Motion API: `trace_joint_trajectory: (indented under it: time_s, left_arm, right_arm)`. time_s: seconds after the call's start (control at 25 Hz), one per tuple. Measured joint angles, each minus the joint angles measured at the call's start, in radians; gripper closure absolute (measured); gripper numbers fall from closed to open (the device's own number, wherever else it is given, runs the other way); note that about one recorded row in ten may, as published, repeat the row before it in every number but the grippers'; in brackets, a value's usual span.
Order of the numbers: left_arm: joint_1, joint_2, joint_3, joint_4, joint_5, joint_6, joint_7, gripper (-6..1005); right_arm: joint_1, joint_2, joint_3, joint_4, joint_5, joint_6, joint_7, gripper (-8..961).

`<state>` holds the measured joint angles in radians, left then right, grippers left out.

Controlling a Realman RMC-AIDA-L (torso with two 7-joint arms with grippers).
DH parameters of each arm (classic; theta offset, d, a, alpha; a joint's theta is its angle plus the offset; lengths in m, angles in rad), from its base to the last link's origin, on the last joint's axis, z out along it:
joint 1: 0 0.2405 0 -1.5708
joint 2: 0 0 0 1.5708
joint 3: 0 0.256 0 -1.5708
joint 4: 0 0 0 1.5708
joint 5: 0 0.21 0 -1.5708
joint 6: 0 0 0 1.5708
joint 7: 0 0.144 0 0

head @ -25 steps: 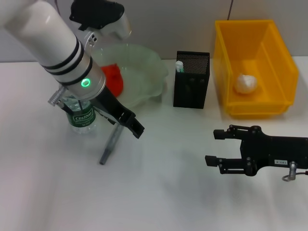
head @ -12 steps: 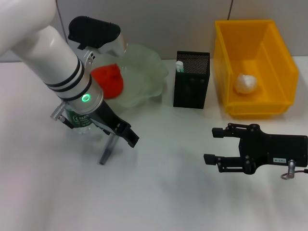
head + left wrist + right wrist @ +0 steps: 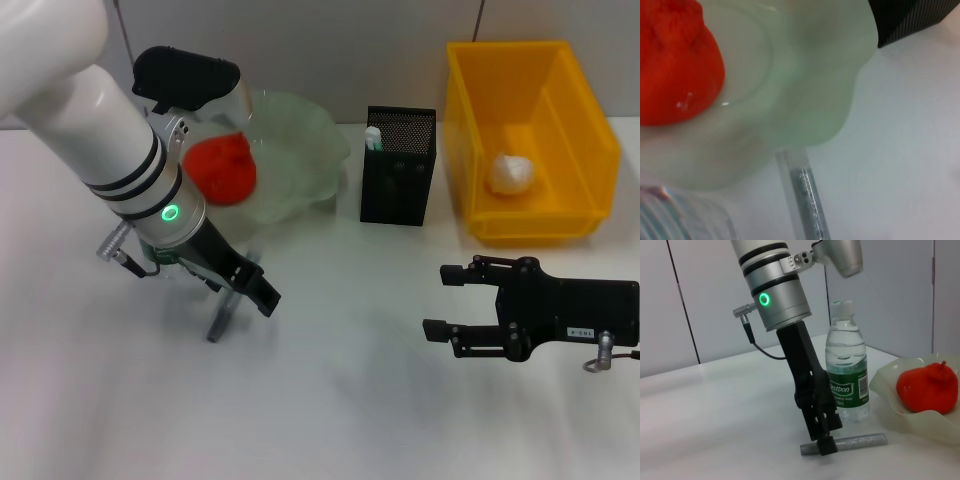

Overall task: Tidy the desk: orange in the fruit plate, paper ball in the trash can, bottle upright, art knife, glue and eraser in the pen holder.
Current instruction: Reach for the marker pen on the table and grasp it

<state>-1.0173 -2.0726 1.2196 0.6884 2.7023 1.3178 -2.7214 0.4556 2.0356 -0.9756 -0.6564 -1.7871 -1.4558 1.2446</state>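
The yellow bin (image 3: 530, 140) stands at two o'clock on the desk (image 3: 340, 400), with the paper ball (image 3: 511, 173) inside it. The pale green plate (image 3: 290, 160) sits at eleven o'clock and holds the orange (image 3: 222, 168). The black mesh pen holder (image 3: 399, 166) stands between plate and bin.

The bottle (image 3: 847, 382) is upright, cap up, its green label reading "Cestbon". Just in front of it lies the grey knife (image 3: 225, 313), flat on the desk, its long axis running roughly from one o'clock to seven o'clock in the head view.

The left gripper (image 3: 252, 285) has come lower than half a second ago, its tips now at the knife; they stand wide apart. The right gripper (image 3: 452, 303), at four o'clock, is spread wide and holds nothing.
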Motion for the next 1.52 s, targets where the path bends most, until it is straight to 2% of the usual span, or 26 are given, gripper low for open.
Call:
trace_joint_trajectory:
  time_s: [0.44,0.68,1.52]
  left_arm:
    - [0.019,0.000,0.000,-0.001,0.023,0.018,-0.016,286]
    - [0.021,0.000,0.001,-0.009,0.024,0.022,-0.017,380]
    - [0.012,-0.006,0.001,-0.029,0.046,-0.042,-0.011,412]
  right_arm:
    - [0.001,0.000,0.000,0.000,0.000,0.000,0.000,177]
    - [0.002,0.000,0.000,-0.002,0.000,0.000,0.000,178]
    - [0.003,0.000,0.000,-0.002,0.000,0.000,-0.002,177]
